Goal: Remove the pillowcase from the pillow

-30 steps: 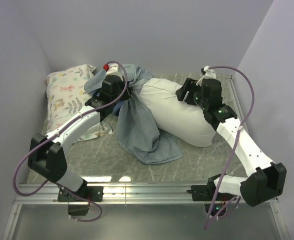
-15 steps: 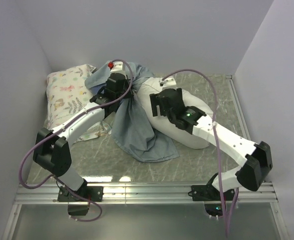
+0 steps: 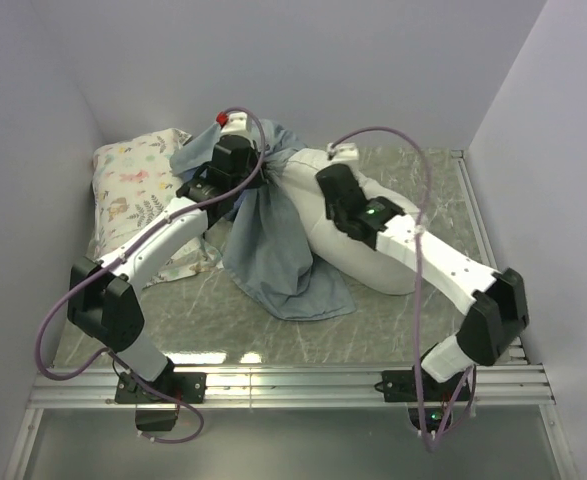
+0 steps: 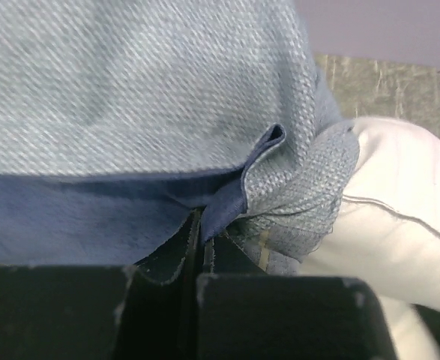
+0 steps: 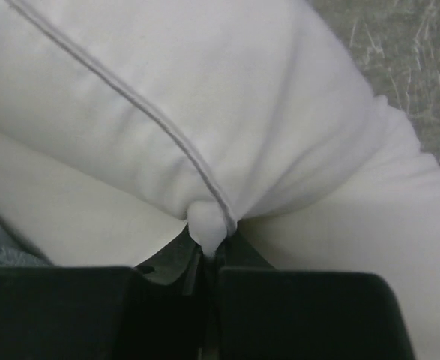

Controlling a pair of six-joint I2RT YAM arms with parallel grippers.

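**A:** Where does the top view sit?

**B:** High above and behind the arm bases, tilted down and forward. The bases are at six o'clock and the back wall at twelve. It is far enough off to take in the whole table (image 3: 213,320).

**A:** And the left wrist view?

**B:** It is very close, looking out over the left gripper (image 4: 195,247). The pillowcase (image 4: 130,97) fills most of the frame, with the pillow (image 4: 399,187) at three o'clock.

**A:** The right wrist?

**B:** It is just as close, looking over the right gripper (image 5: 205,259) onto the pillow. Bare table shows at one o'clock.

**A:** What do they share?

**B:** Both wrist views show the pillow. The top view holds both patches, just off its centre toward twelve o'clock.
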